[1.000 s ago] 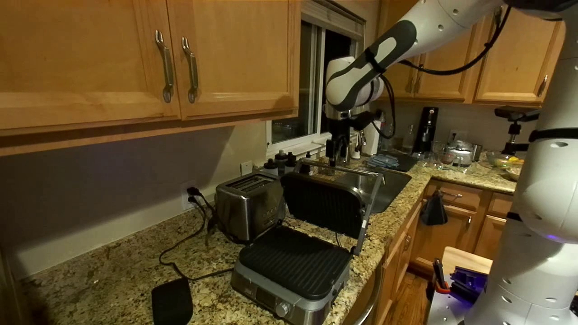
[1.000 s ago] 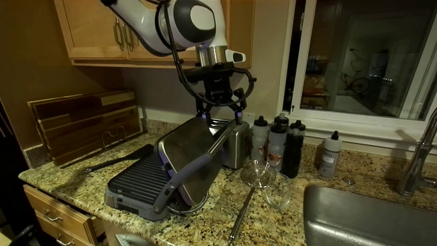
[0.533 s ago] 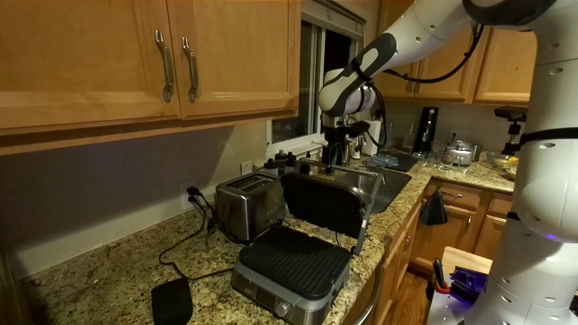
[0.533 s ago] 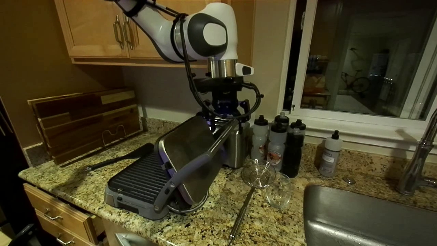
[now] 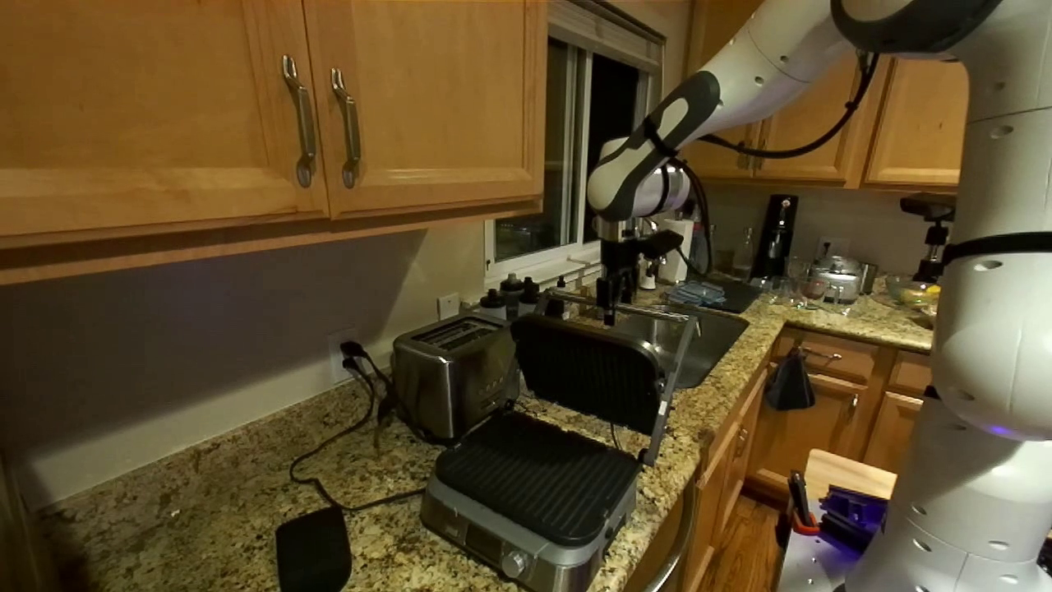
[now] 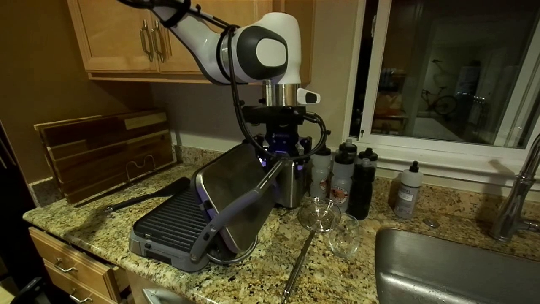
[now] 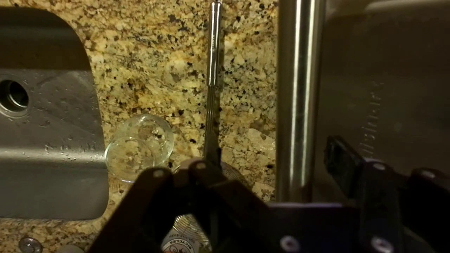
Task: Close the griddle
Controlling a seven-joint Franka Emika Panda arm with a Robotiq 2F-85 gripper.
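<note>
Only wrist view shows lettering (image 7: 372, 117) on griddle lid (image 7: 397, 63); claw (image 7: 274, 158) straddles handle (image 7: 299, 91).

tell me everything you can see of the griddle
The griddle stands open on the counter beside the toaster. Its dark, ribbed lower plate sits on a grey base with a knob. The lid, ribbed inside and smooth, metallic outside, is raised and tilted on side arms joined by a bar handle. The open jaws straddle it; contact is unclear.
</note>
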